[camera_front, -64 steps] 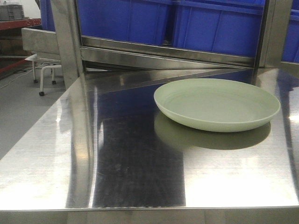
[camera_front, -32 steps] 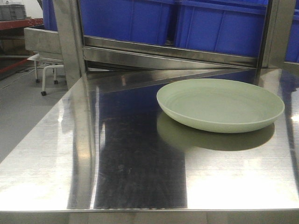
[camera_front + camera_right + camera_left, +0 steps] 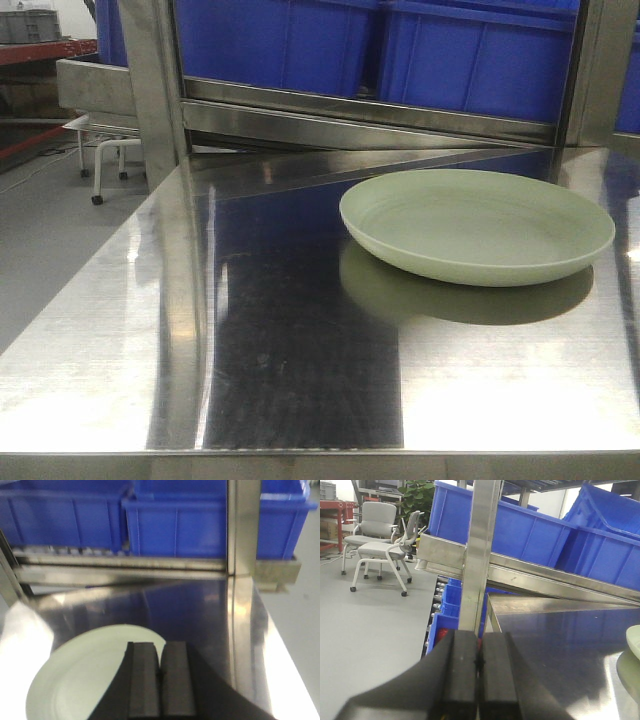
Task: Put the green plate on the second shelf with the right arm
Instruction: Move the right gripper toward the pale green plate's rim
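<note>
The green plate [image 3: 478, 225] lies flat on the shiny steel shelf surface [image 3: 300, 330], at the right rear in the front view. Neither gripper shows in that view. In the right wrist view my right gripper [image 3: 160, 647] is shut with nothing in it, its black pads together above the right part of the plate [image 3: 85, 675]. My left gripper [image 3: 480, 635] is also shut and empty, out past the surface's left corner, facing a steel upright [image 3: 480, 555]. Only a sliver of the plate's rim [image 3: 635, 642] shows at the right edge of that view.
Blue plastic bins [image 3: 400, 50] fill the sloped steel rack just behind the surface. Steel uprights stand at the rear left [image 3: 155, 90] and rear right [image 3: 600, 70]. Office chairs [image 3: 375, 545] and a white stool [image 3: 110, 160] stand on the grey floor to the left.
The whole front view has drifted slightly, so the plate and rack sit a little further right in the frame. The plate has not moved on the surface.
</note>
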Robot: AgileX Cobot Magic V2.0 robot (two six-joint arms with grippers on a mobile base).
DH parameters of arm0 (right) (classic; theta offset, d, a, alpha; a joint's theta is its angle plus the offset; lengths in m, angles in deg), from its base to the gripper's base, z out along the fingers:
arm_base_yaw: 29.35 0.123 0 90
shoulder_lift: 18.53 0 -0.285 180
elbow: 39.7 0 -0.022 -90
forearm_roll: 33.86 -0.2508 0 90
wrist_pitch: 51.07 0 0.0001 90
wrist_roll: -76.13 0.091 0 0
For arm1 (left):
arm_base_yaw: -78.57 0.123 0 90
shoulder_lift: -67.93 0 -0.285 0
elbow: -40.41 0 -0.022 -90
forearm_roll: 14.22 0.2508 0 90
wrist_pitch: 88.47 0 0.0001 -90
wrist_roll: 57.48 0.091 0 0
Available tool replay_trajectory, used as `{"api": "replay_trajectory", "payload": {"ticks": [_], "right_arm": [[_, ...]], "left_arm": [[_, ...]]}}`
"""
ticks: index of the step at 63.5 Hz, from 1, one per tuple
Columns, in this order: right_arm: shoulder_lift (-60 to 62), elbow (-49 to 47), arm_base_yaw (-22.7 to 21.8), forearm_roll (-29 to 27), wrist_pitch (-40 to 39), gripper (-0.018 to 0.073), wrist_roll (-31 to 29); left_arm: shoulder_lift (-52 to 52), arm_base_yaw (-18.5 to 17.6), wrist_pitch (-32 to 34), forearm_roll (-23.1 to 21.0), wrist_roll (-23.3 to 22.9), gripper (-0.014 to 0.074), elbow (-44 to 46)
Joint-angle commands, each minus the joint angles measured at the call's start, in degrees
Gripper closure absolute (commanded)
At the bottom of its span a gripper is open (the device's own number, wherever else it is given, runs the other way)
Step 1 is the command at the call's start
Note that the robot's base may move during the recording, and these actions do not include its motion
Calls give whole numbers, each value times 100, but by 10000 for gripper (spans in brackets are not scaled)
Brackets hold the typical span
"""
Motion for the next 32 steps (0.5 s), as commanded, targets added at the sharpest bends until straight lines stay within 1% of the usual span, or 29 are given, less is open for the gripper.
{"api": "replay_trajectory", "payload": {"ticks": [1,11,15,18,21,25,27,32], "right_arm": [[-494,-489,-34,7,-367,510,-17],[-1040,-613,-6,-200,-827,510,-12],[-1277,-625,-6,-194,-1144,510,-12],[-1514,-696,-1,-144,-1202,510,-17],[-1761,-872,5,-92,-1026,510,-17],[-2224,-1229,5,-53,-536,510,-17],[-2508,-1526,5,-53,-84,510,-17],[-3001,-2157,5,-53,456,496,-17]], "left_arm": [[93,-21,512,-43,-19,466,-234],[93,-21,512,-43,-19,466,-234],[93,-21,512,-43,-19,466,-234],[93,-21,512,-43,-19,466,-234],[93,-21,512,-43,-19,466,-234],[93,-21,512,-43,-19,466,-234],[93,-21,512,-43,-19,466,-234],[93,-21,512,-43,-19,466,-234]]}}
